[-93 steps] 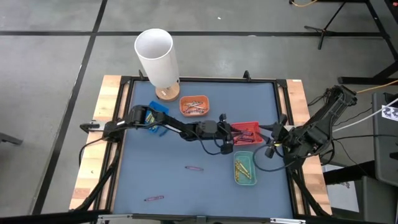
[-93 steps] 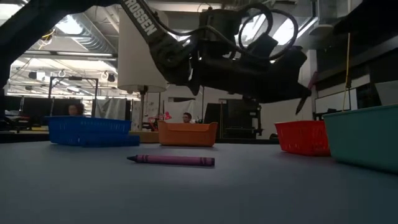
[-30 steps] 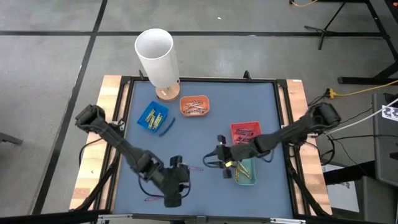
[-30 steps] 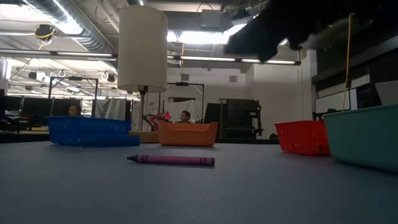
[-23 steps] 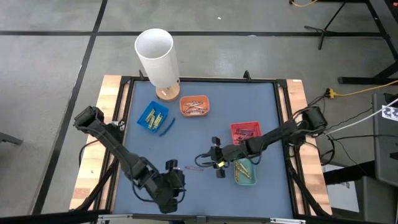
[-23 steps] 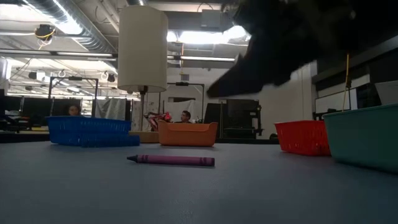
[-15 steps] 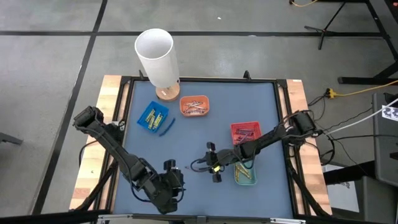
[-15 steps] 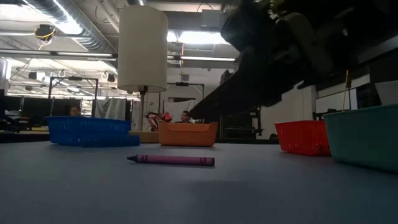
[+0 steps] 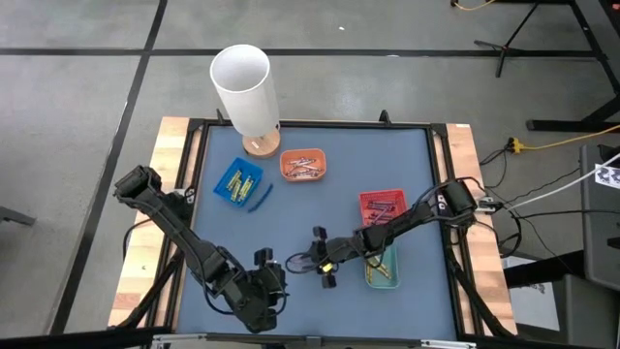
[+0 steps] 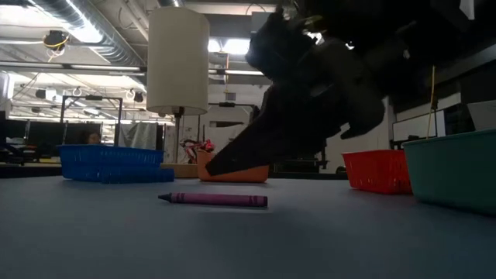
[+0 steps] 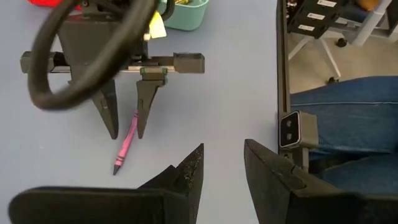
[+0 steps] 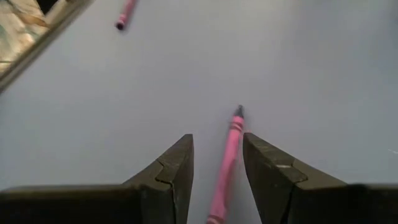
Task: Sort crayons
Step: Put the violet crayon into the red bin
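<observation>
A magenta crayon (image 9: 294, 262) lies flat on the blue-grey mat (image 9: 329, 194), near the middle. My right gripper (image 12: 217, 162) is open and low over it, one finger on each side of the crayon (image 12: 227, 158), not touching it. The left wrist view shows those fingers astride the crayon (image 11: 126, 142). The low view shows the right gripper (image 10: 232, 159) slanting down just above the crayon (image 10: 213, 199). A second magenta crayon (image 12: 126, 14) lies farther toward the near left. My left gripper (image 11: 222, 168) hangs open above the mat's near-left part (image 9: 276, 281), holding nothing.
Four small trays hold sorted crayons: blue (image 9: 238, 180), orange (image 9: 303, 165), red (image 9: 384, 206) and green (image 9: 381, 267). A blue strip (image 9: 258, 202) lies beside the blue tray. A tall white cylinder (image 9: 242, 82) stands at the far left. A seated person's legs (image 11: 342, 124) are beyond the near edge.
My right gripper has come down and moved toward the table's left, away from the green tray, until its open fingers stand astride the magenta crayon. The crayon has stayed where it was.
</observation>
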Tool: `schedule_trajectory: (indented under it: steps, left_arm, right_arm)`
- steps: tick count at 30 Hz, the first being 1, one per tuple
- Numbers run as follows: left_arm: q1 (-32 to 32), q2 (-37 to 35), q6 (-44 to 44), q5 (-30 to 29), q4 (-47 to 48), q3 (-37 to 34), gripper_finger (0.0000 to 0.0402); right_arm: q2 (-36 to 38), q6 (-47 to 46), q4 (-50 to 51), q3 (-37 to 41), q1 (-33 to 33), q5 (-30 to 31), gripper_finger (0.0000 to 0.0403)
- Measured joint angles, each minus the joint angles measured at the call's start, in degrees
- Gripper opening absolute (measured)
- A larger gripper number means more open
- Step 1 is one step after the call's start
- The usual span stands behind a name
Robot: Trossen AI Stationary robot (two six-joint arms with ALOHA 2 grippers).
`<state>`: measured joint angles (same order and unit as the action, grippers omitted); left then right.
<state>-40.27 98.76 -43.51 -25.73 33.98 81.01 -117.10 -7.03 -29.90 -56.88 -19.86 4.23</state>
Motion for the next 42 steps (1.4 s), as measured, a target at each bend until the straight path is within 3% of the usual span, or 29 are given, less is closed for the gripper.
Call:
schedule_trajectory:
  steps: [33,42]
  left_arm:
    - [0.0,0.0,-1.6,-0.8,-0.2,0.0,0.0099]
    - [0.0,0.0,-1.6,-0.8,-0.2,0.0,0.0099]
  right_arm:
    - [0.0,-0.2,9.0,0.0,0.0,3.7,0.0136]
    - [0.1,-0.2,9.4,0.0,0.0,3.1,0.0063]
